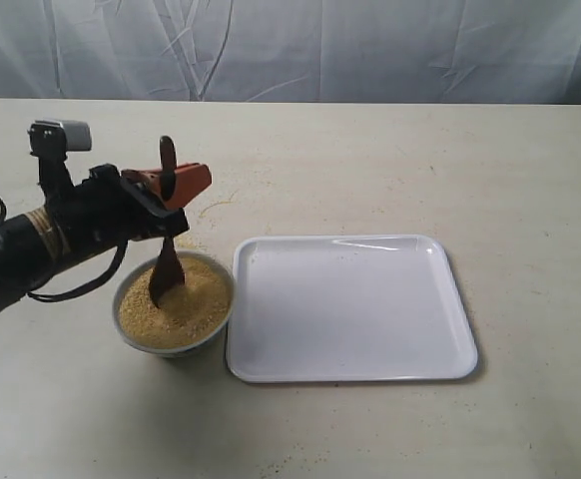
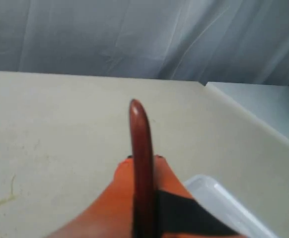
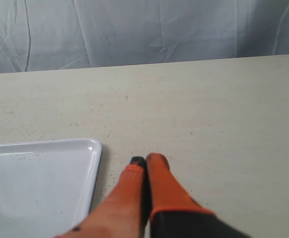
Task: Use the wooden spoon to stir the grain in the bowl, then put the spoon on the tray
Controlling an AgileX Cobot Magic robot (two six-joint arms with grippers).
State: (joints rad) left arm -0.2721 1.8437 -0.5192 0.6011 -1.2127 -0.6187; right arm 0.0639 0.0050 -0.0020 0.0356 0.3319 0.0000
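The left gripper [image 1: 174,184] is at the left of the exterior view, just above the bowl. Its 2 orange fingers [image 1: 195,180] are clamped on the wooden spoon [image 1: 167,264] and hold it by the thin handle. The spoon stands almost straight up. The top of the handle pokes out above the fingers. The wide end is down in the grain [image 1: 191,304].

The grain is yellow and sandy and fills the bowl [image 1: 122,301] nearly to the top. The bowl sits in the lower left part of the view, on the pale table [image 1: 390,160]. The tray [image 1: 355,309] lies just to the right of the bowl, flat on the table. It is so close that I cannot tell if the 2 touch. Some loose grains lie on the table behind the bowl.

In the right wrist view, the right gripper [image 3: 146,162] has its 2 orange fingers pressed together at the tips. It hangs over the table, beside a corner of the tray. A grey cloth [image 1: 370,50] fills the top of the exterior view.
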